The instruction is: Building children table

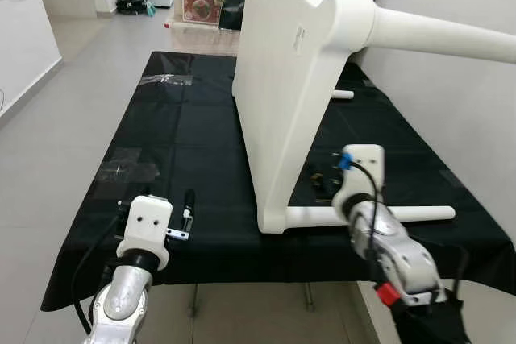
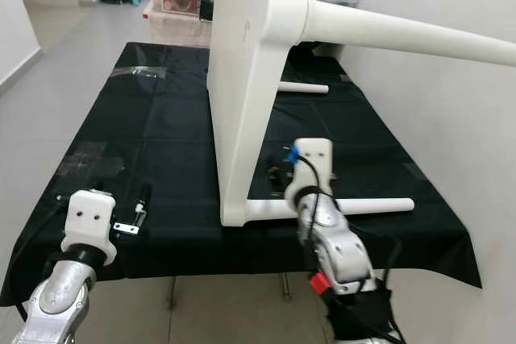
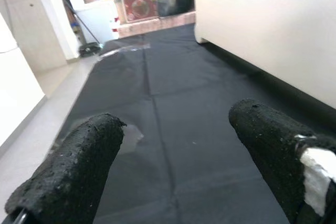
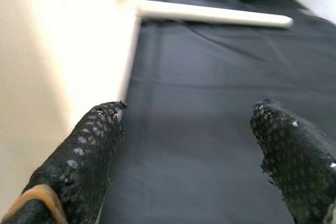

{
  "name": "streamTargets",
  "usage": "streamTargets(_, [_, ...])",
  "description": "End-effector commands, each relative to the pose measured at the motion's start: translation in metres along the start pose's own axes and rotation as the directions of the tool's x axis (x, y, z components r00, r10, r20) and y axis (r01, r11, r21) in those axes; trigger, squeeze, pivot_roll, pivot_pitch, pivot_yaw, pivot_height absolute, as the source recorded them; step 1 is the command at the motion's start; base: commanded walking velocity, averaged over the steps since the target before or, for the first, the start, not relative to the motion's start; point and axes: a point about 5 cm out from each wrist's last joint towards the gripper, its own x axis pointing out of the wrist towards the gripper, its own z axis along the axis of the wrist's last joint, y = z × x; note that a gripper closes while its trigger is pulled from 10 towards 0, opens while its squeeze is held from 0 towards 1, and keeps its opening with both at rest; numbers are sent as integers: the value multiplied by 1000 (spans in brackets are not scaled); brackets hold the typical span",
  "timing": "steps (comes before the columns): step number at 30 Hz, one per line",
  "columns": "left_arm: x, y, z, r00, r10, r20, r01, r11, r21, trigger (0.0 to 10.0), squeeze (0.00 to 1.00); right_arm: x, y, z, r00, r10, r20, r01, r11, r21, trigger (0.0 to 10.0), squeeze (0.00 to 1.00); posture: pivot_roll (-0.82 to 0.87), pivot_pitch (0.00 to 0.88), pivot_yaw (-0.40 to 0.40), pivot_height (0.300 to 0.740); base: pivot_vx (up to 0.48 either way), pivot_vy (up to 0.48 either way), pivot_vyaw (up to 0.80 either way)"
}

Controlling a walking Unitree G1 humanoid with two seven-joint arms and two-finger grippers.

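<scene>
**Q:** What sits on your left, over the black cloth (image 1: 185, 118)?

**A:** My left gripper (image 3: 173, 166) hovers low over the near left part of the cloth-covered table, its two black fingers (image 3: 73, 171) spread wide with nothing between them. Clear tape (image 1: 165, 80) shines on the cloth farther back.

**Q:** And the children's table?

**A:** The white tabletop (image 1: 286, 78) stands on its edge along the middle of the cloth, fitted with legs that point to my right. One lower leg (image 1: 379, 214) lies along the near edge of the cloth; one upper leg (image 1: 451, 34) juts out high over my right arm. The small dark shape just right of the panel is a finger of my right gripper.

**Q:** Your right side?

**A:** My right gripper (image 4: 194, 145) hangs just beside the panel's right face, above the lower leg. Its fingers (image 4: 86, 153) are parted and empty, the nearer one close to the white surface. Whether it touches, I cannot tell.
</scene>
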Motion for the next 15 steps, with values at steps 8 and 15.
streamTargets(8, [-1, 1, -6, 999, 17, -30, -16, 1000, 17, 10000, 0, 20, 46, 4, 992, 114, -47, -111, 993, 49, 10000, 0, 68, 0, -146, 740, 0, 0, 0])
streamTargets(15, [-1, 2, -7, 999, 28, -34, -28, 999, 22, 10000, 0, 25, 82, 1, 972, 198, -126, -181, 974, 135, 10000, 0, 76, 0, -154, 740, 0, 0, 0])
